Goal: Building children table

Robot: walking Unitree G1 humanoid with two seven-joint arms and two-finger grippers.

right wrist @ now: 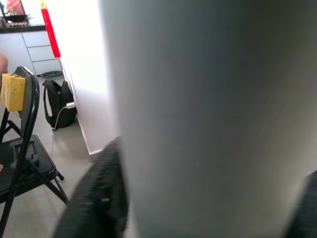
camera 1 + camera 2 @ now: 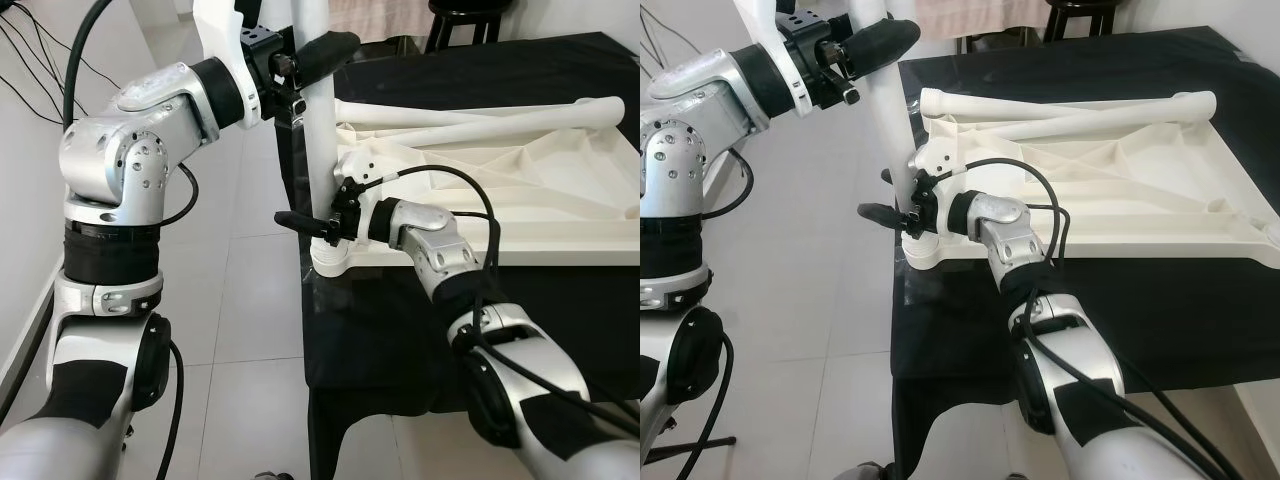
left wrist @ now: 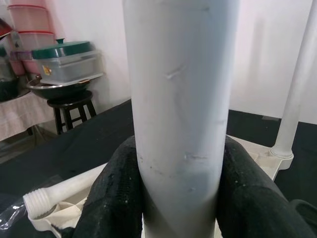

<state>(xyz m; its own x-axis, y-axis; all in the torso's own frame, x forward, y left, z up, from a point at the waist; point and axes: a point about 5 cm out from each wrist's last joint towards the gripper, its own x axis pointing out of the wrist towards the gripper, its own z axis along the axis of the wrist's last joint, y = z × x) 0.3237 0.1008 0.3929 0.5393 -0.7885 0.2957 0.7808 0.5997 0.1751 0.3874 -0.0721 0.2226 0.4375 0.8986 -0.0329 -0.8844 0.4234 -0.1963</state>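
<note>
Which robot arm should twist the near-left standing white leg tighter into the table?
Probably the left. Its gripper clamps the upright white plastic table leg high up, with room to turn. The right gripper pinches low beside the corner socket, better for steadying.

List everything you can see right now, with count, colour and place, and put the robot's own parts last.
Tabletop panel: one, white, lying underside up on the black cloth.
Upright legs: two, white, standing in the panel's near-left and near-right corner sockets.
Loose legs: two, white, lying across the panel's far side.
Black cloth: one, covering the work surface.
Stool: one, dark, beyond the cloth, carrying stacked containers.
Folding chair: one, black, on the tiled floor, with a black bag behind it.
Left claw: black, shut on the near-left upright leg high up.
Right claw: black, shut on the near-left upright leg just above the socket.
</note>
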